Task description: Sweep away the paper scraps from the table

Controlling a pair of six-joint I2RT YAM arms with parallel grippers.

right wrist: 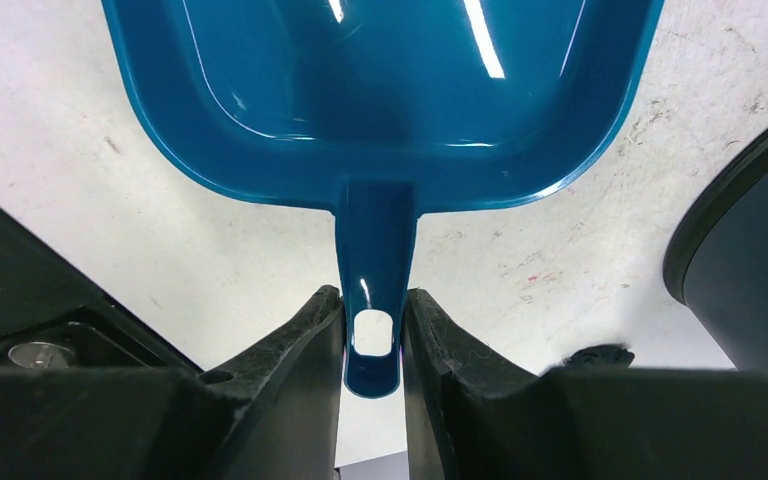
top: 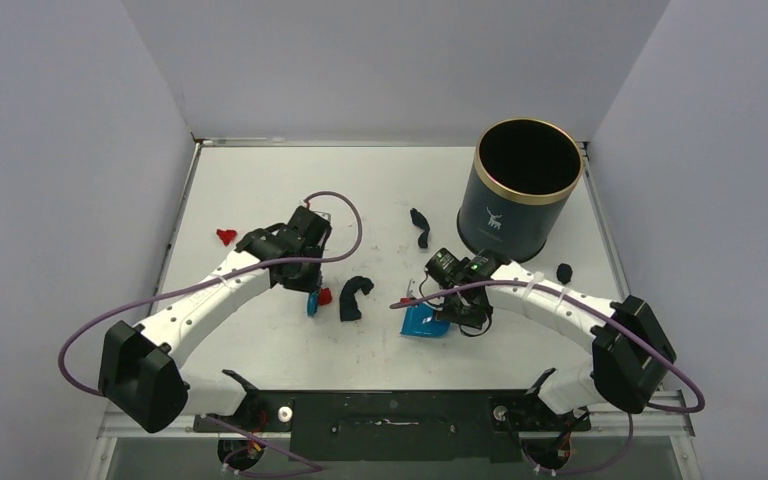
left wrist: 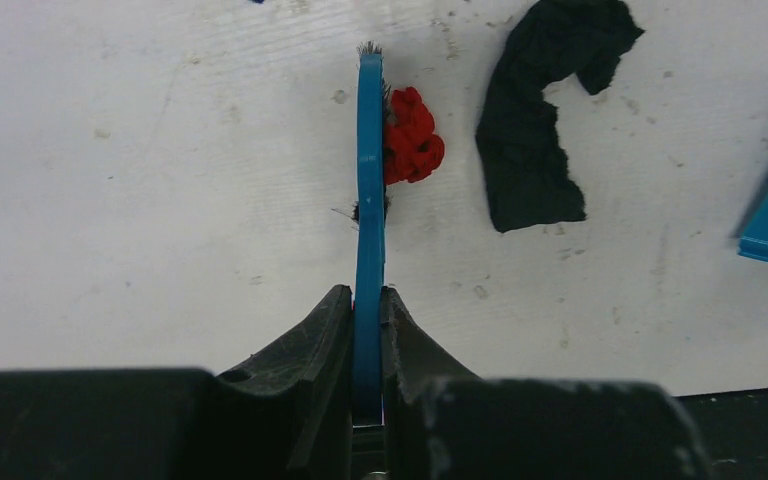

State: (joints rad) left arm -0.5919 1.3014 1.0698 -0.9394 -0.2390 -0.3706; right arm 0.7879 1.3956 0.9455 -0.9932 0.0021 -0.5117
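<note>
My left gripper (top: 305, 278) is shut on the blue hand brush (left wrist: 369, 180), which stands edge-on on the table (top: 260, 180). A red paper scrap (left wrist: 412, 137) lies against the brush's right side, and a curved black scrap (left wrist: 545, 120) lies further right. My right gripper (right wrist: 372, 310) is shut on the handle of the blue dustpan (right wrist: 380, 90), which sits right of these scraps (top: 425, 321). Other scraps lie apart: a red one (top: 226, 236) at the left, a dark strip (top: 420, 228) mid-table, and a dark lump (top: 564, 271) at the right.
A tall dark round bin (top: 520, 188) with a gold rim stands at the back right, close behind my right arm; its wall shows in the right wrist view (right wrist: 750, 250). White walls enclose the table on three sides.
</note>
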